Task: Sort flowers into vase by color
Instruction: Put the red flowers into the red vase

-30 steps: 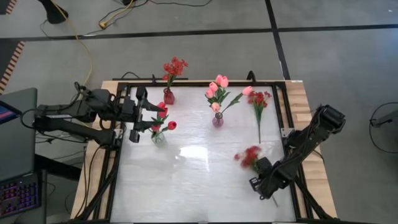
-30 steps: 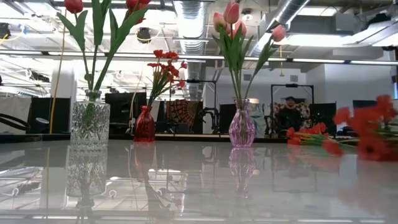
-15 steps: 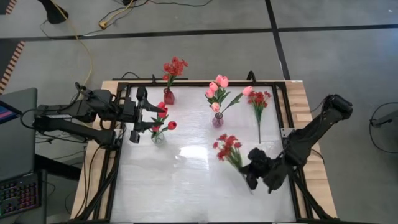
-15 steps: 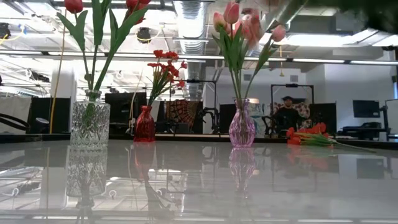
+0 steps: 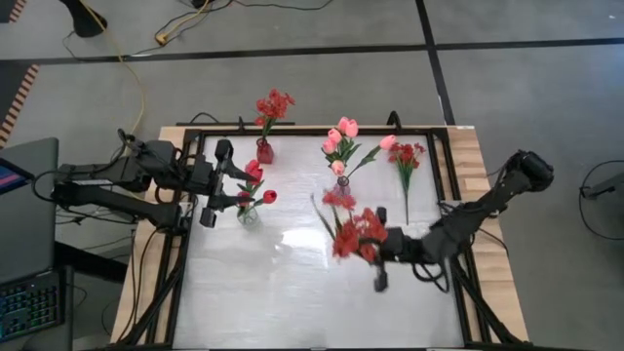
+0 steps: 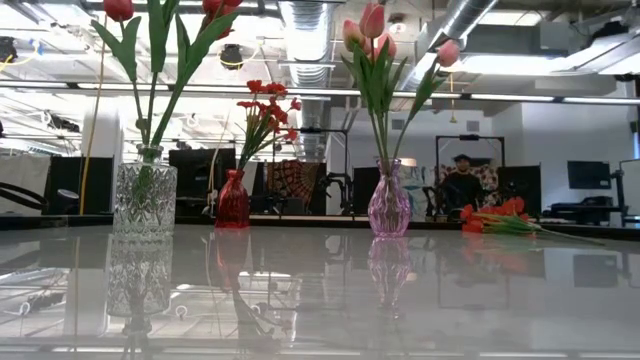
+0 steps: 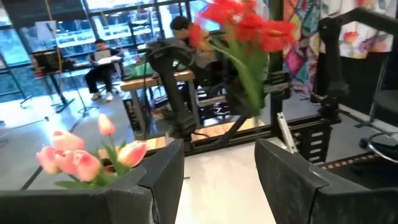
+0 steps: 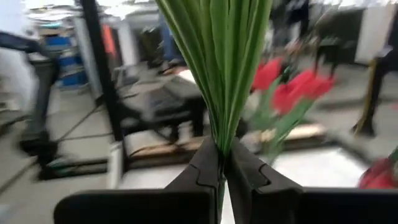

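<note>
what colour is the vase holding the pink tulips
Translucent pink-purple glass vase, clearest in the low view; the pink tulips stand in it.

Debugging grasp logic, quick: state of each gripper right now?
Left gripper: open, empty, beside the clear glass vase of red tulips.
Right gripper: shut on the green stems of a bushy red flower spray, lifted over the table.

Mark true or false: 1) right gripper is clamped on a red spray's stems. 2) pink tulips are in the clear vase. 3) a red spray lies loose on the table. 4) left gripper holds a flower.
1) True: the right gripper is shut on the red spray.
2) False: the pink tulips stand in the purple vase; the clear vase holds red tulips.
3) True: a loose red spray lies near the table's right edge.
4) False: the left gripper is open and empty beside the clear vase.
</note>
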